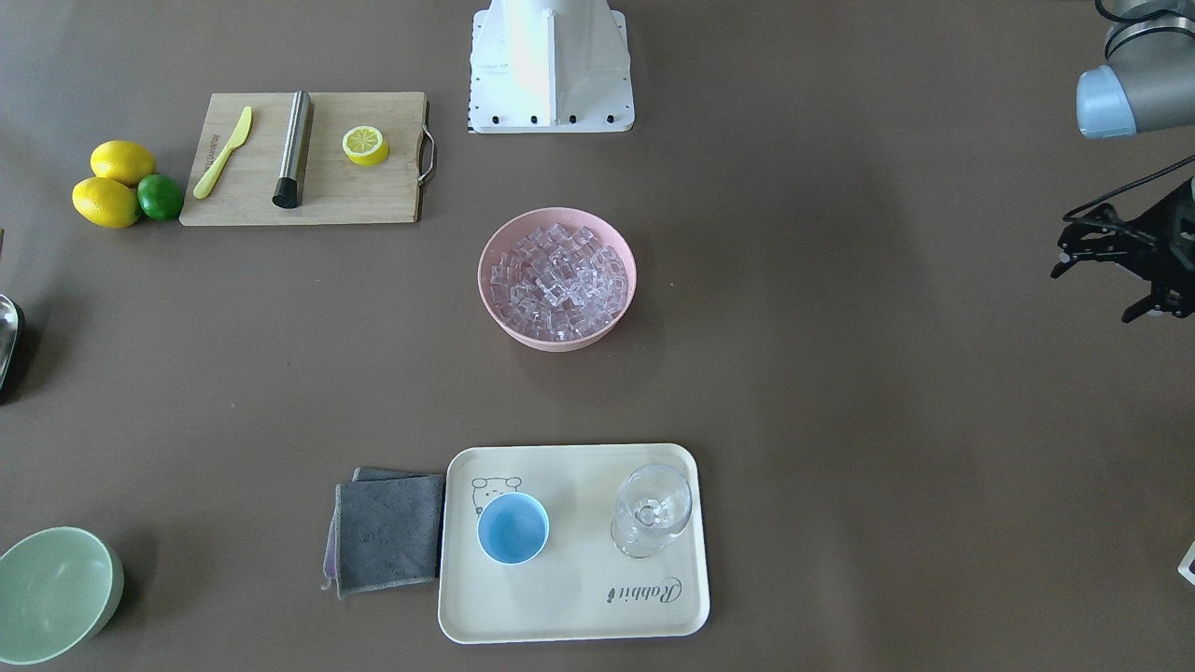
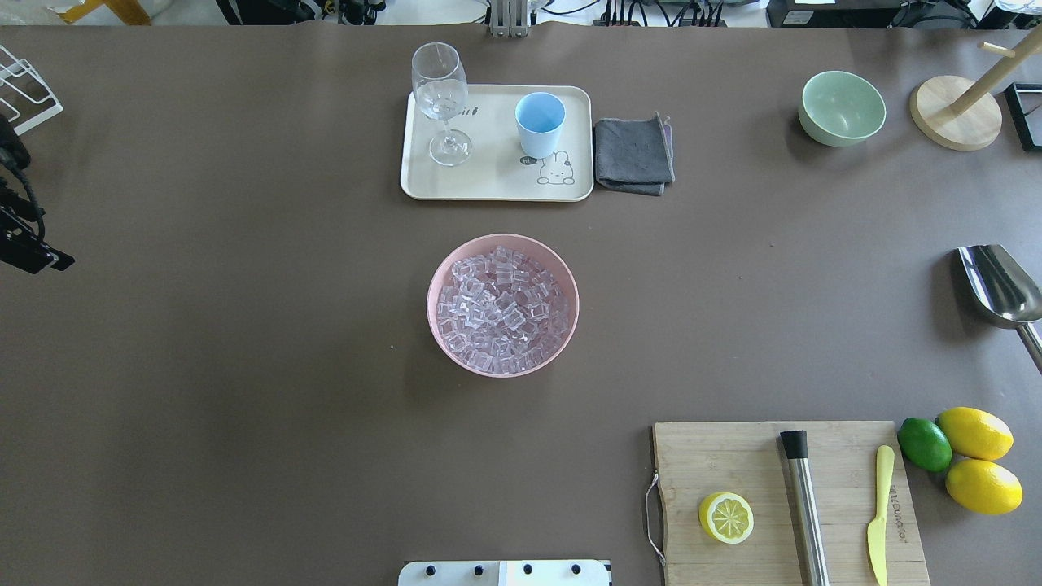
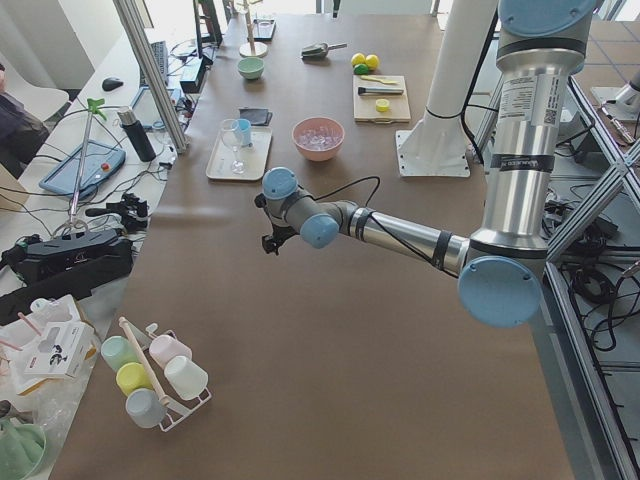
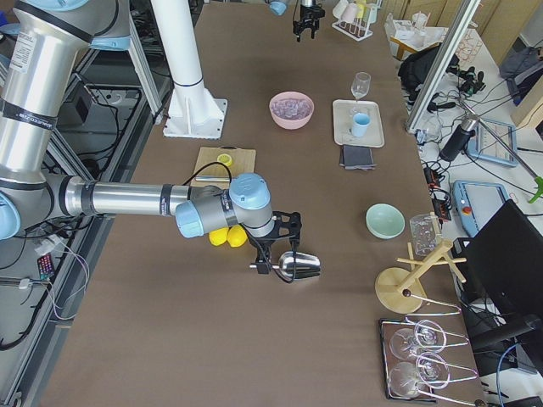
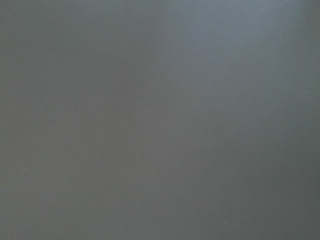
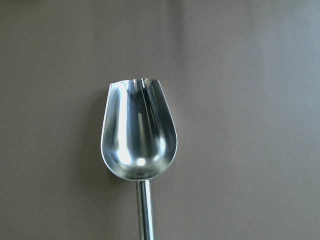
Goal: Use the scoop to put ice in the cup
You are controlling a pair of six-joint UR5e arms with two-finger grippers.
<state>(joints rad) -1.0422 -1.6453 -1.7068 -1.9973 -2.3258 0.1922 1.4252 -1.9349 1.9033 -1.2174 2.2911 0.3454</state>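
Observation:
The ice [image 2: 502,313] fills a pink bowl [image 2: 435,277] at the table's middle. The light-blue cup [image 2: 539,122] stands empty on a cream tray [image 2: 488,183], beside a stemmed glass [image 2: 440,98]. The silver scoop [image 2: 1003,285] is empty at the table's right end, trough towards the middle; it fills the right wrist view [image 6: 138,132], its handle running out of the bottom edge. My right gripper [image 4: 270,261] is above the scoop, open and empty. My left gripper [image 1: 1092,294] is open and empty over the left end.
A grey cloth [image 2: 633,155] lies beside the tray. A pale green bowl [image 2: 842,107] and a wooden stand [image 2: 956,118] are far right. A cutting board [image 2: 733,456] holds a lemon half, a steel cylinder [image 2: 806,509] and a yellow knife; lemons and a lime [image 2: 924,443] lie beside it.

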